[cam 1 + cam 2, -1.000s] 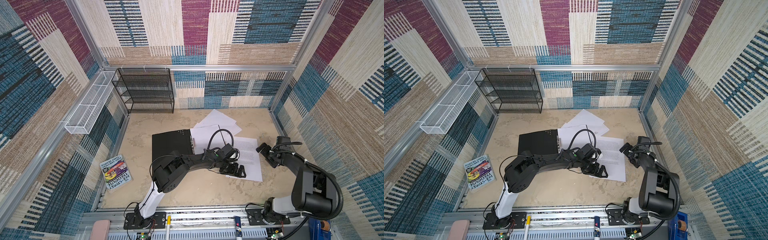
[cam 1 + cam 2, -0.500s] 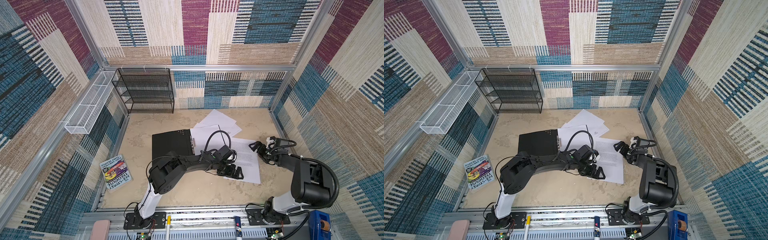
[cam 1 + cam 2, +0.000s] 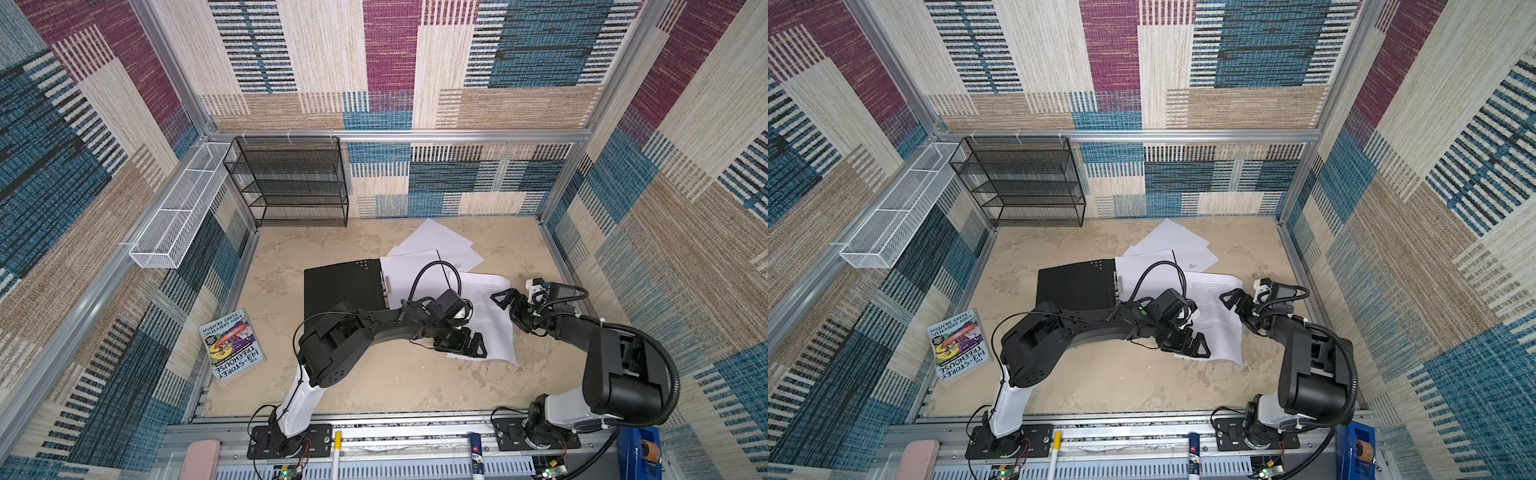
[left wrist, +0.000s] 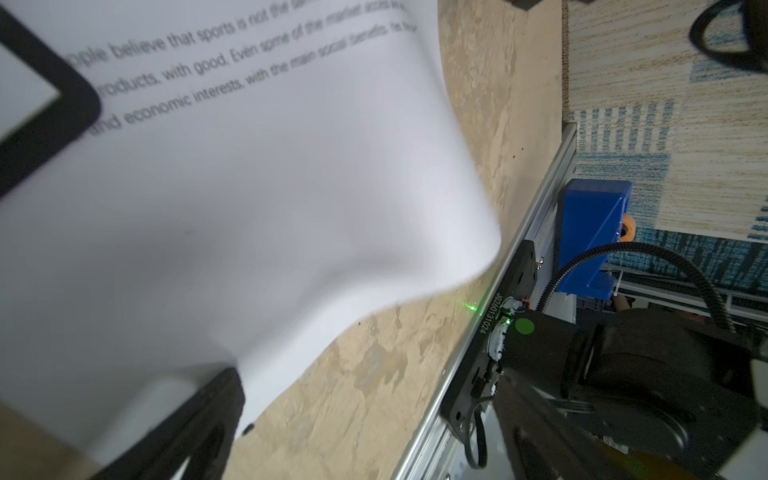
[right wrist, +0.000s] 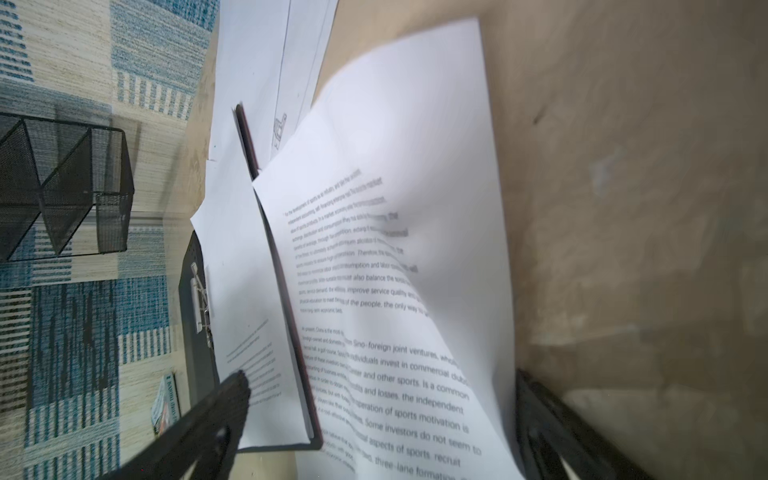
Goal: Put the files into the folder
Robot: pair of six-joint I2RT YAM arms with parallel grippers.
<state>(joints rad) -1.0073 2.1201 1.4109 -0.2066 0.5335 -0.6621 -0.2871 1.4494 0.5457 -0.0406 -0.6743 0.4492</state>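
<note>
Curled sheet lies centre-right in a top view, long axis up-down. Both wide open, empty: left pincer at its lower-left corner, right pincer at its right edge. The open folder is just left.

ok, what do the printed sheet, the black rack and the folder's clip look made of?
printed sheet: thin matte white paper; it curls and buckles. black rack: fine metal mesh on wire frame, probably painted black; see-through. clip: likely bare metal, silvery glint against the folder's matte black inside.
</note>
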